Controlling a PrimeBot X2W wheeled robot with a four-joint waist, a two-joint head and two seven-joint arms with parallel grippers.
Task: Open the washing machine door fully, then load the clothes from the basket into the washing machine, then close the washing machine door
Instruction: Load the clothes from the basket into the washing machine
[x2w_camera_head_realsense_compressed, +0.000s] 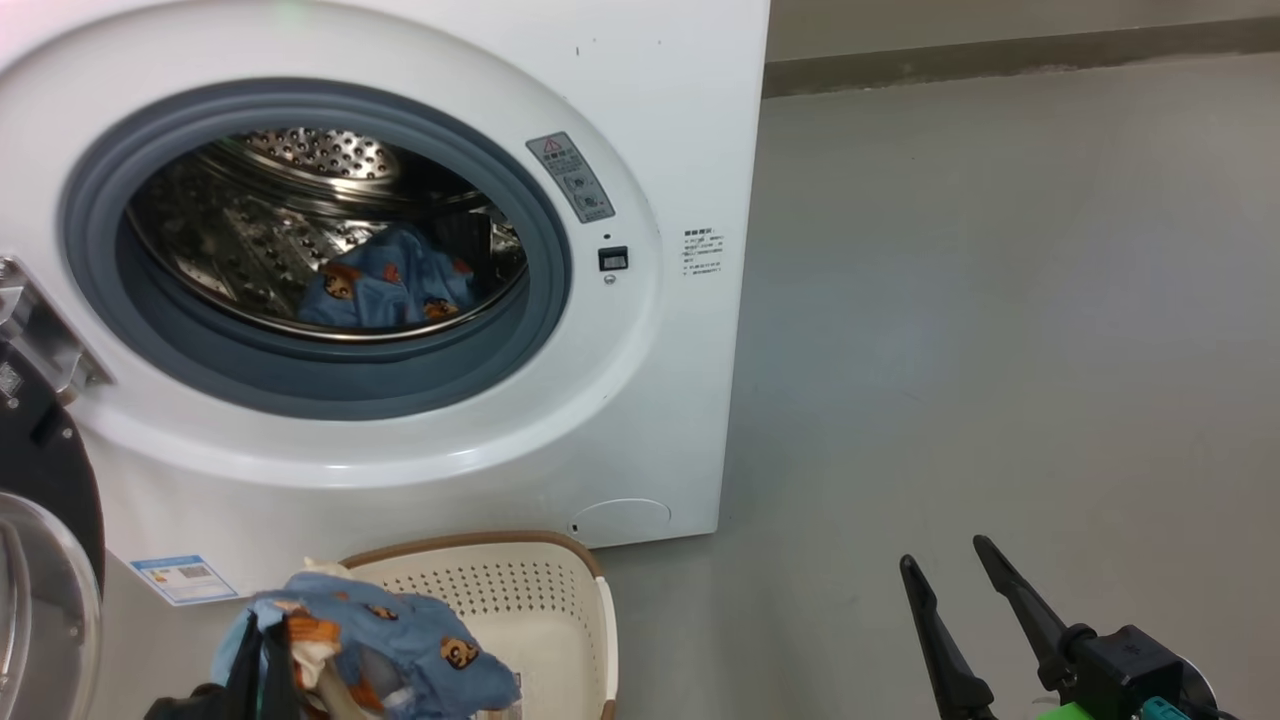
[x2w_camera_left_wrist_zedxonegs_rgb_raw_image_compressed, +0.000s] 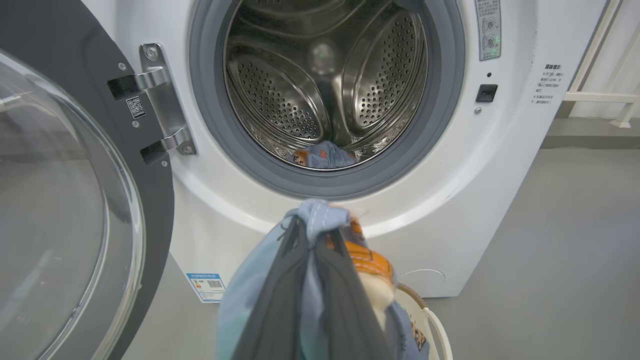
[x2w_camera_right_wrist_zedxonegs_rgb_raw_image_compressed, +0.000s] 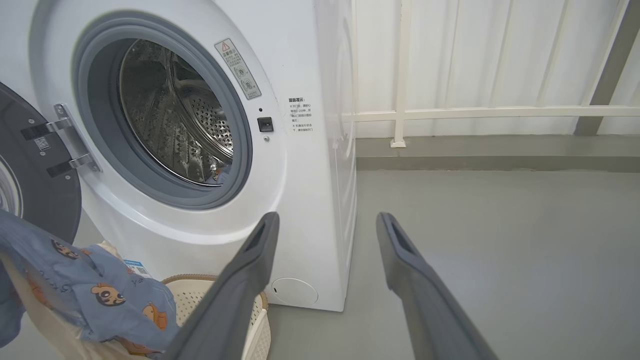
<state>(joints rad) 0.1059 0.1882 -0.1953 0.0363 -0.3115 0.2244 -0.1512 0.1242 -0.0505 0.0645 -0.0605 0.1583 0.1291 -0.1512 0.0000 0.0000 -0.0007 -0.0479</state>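
Clothes (x2w_camera_head_realsense_compressed: 400, 640) hang pinched tight in my left tool (x2w_camera_left_wrist_zedxonegs_rgb_raw_image_compressed: 314, 234), lower left, above the basket (x2w_camera_head_realsense_compressed: 575, 600). They dangle low and might catch the washing machine (x2w_camera_head_realsense_compressed: 640, 420) rim and fall. My right tool (x2w_camera_head_realsense_compressed: 942, 555) gapes empty.

floor (x2w_camera_head_realsense_compressed: 1000, 300): smooth matt grey, bounded at the back by a raised grey kerb (x2w_camera_right_wrist_zedxonegs_rgb_raw_image_compressed: 500, 155).
wall (x2w_camera_right_wrist_zedxonegs_rgb_raw_image_compressed: 500, 50): clad in white ribbed panels.
rail (x2w_camera_right_wrist_zedxonegs_rgb_raw_image_compressed: 475, 112): white bars fixed across the wall, one upright set on the kerb.
light: even and soft, spread over the floor.
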